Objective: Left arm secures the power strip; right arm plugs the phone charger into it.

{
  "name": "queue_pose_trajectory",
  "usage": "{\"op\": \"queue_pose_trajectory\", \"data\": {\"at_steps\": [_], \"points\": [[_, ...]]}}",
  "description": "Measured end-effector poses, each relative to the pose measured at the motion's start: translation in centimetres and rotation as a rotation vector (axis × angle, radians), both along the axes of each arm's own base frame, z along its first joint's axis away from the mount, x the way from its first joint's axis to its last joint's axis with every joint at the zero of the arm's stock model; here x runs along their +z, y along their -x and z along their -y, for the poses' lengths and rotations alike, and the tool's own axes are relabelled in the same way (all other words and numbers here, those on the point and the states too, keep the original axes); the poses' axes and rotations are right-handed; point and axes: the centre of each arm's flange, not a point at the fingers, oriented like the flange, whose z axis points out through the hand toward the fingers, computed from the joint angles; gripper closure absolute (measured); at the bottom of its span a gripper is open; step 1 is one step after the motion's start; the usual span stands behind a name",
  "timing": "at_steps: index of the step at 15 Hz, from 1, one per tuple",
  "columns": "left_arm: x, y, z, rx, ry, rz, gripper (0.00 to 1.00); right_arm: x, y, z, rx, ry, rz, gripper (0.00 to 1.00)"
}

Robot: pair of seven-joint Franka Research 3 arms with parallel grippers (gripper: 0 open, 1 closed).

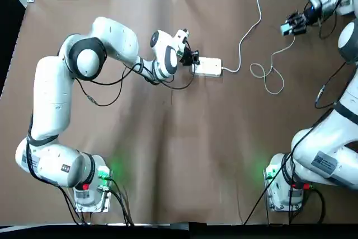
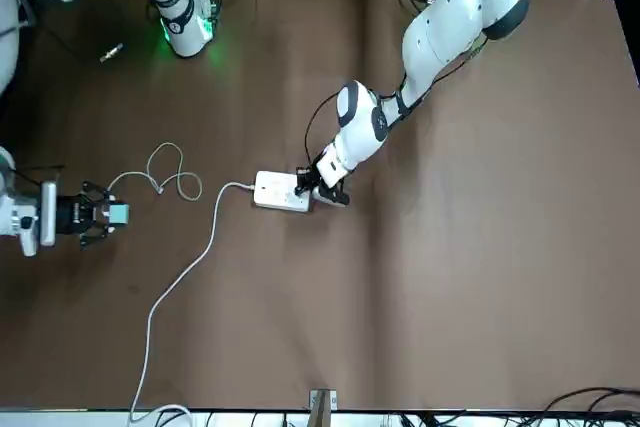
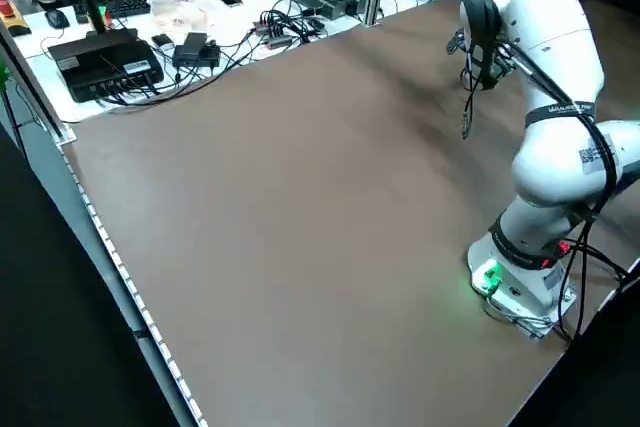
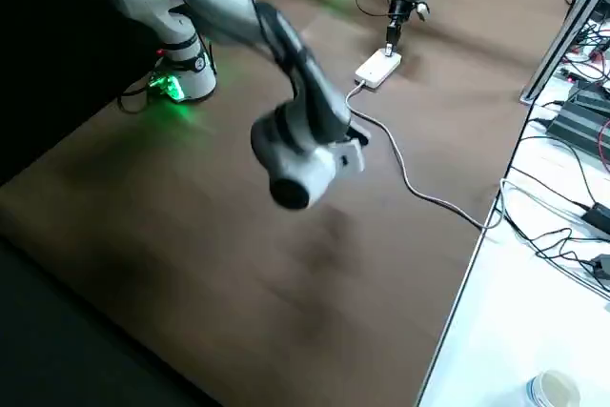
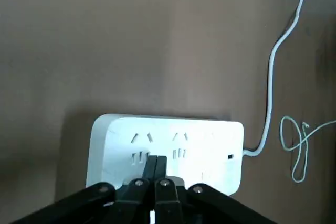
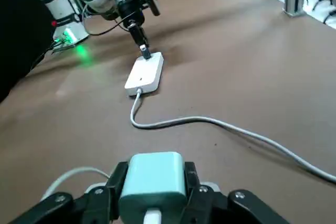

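The left gripper (image 1: 194,60) is seen with its fingers (image 5: 156,169) pressed together, their tips set down on the top face of the power strip (image 1: 207,66) at the end farthest from where the cord leaves it. In the left wrist view the closed tips rest just beside the nearest pair of socket slots. The power strip lies flat on the brown table (image 1: 168,155), and everything else is placed from it here.

The right gripper (image 1: 292,27) is held well apart from the power strip, beyond its cord end and toward the far side of the table. Its fingers are clamped on the phone charger (image 1: 287,28), which is gripped by its two sides; in the right wrist view the teal block (image 6: 153,177) is seen between the jaws, pointed toward the power strip (image 6: 145,73).

The thick white cord (image 1: 246,32) leaves the power strip's end nearest the right gripper and is run away toward the table's far edge. The charger's thin cable (image 1: 267,74) is laid in loose loops on the table between the power strip and the right gripper, beside the thick cord.
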Motion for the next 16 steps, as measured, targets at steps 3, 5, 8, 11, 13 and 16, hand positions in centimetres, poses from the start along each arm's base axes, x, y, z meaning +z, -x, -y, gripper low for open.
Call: {"op": "queue_pose_trajectory", "data": {"at_steps": [3, 5, 8, 11, 13, 16], "points": [[0.0, 0.0, 0.0, 0.0, 0.0, 0.0, 0.99, 7.3, -1.2, -1.7, -0.05, 0.123, -0.098, 0.52], [0.0, 0.0, 0.0, 0.0, 0.0, 0.0, 0.99, 13.9, -2.0, -3.3, -0.152, 0.281, -0.229, 0.52], [0.0, 0.0, 0.0, 0.0, 0.0, 0.0, 0.99, 19.3, -2.7, -4.6, -0.326, 0.411, -0.387, 0.52], [0.0, 0.0, 0.0, 0.0, 0.0, 0.0, 0.99, 20.5, -3.0, -5.1, -0.445, 0.456, -0.508, 0.52], [0.0, 0.0, 0.0, 0.0, 0.0, 0.0, 0.99, 20.3, -3.0, -5.5, -0.504, 0.489, -0.587, 0.52], [0.0, 0.0, 0.0, 0.0, 0.0, 0.0, 0.99, 20.9, -3.5, -7.4, -0.584, 0.586, -0.671, 0.52]]}}
